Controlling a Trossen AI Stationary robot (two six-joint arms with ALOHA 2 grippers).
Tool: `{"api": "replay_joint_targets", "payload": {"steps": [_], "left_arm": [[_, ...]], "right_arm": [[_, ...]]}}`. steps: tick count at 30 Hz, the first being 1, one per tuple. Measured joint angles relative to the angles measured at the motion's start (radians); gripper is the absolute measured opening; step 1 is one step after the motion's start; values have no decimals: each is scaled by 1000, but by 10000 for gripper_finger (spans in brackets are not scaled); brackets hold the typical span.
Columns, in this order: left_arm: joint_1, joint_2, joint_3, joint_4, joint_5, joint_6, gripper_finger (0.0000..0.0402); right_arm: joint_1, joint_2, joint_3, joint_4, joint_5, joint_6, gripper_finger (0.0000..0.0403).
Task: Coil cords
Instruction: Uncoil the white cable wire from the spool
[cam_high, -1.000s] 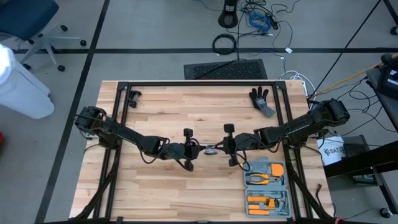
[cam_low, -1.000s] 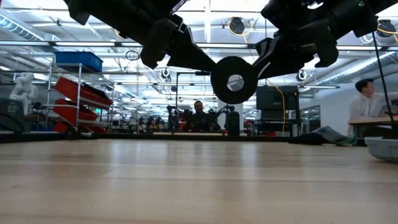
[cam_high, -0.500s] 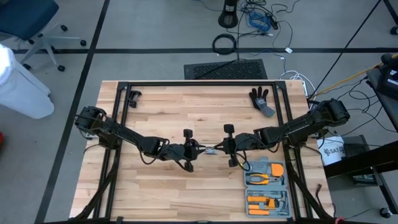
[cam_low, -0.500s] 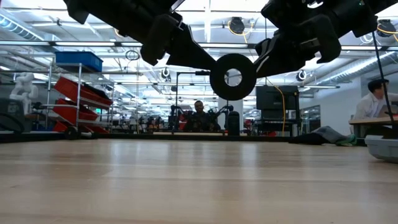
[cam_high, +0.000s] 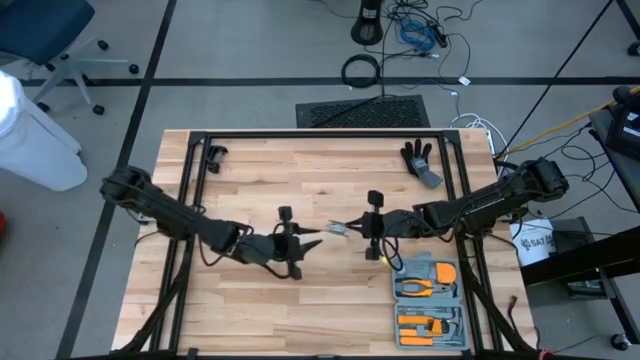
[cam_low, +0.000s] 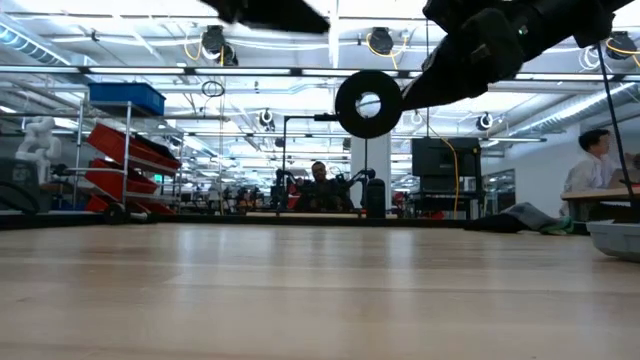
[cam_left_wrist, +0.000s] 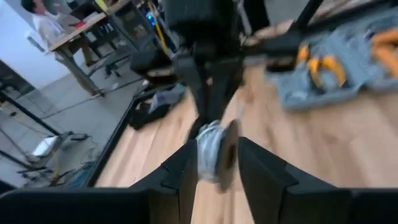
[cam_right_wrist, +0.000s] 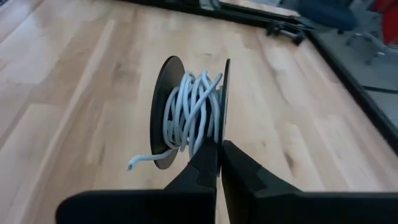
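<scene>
overhead, table-level and two wrist cameras, all sharing the reel (cam_right_wrist: 189, 112)

Robotics lab/workshop: a wooden bench (cam_high: 320, 175) is sitting in a black frame w/ a tool case (cam_high: 430, 300) just beside the right gripper (cam_high: 352, 227); beyond it, shelving w/ red bins (cam_low: 125, 150), ceiling strip lights, a person (cam_low: 320, 187) sitting at a far desk.
</scene>
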Motion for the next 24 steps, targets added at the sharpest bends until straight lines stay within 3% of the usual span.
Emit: {"api": "replay_joint_targets", "payload": {"steps": [4,9,12,17,21,24], "left_arm": [[-41,-7,0,11,6,-72,121],[-76,38,0,155,3,-121,121],[-87,89,0,300,-52,-84,121],[-92,174,0,536,-153,109,121],[-84,214,32,583,-442,28,121],[-66,233,54,584,-394,-18,121]], "right_arm": [[0,0,0,17,45,54,0],[-2,0,0,49,170,128,0],[-3,0,0,93,197,130,0],[-3,0,0,113,243,135,0],[-13,0,0,120,291,140,0],[-15,0,0,157,311,111,0]]}}
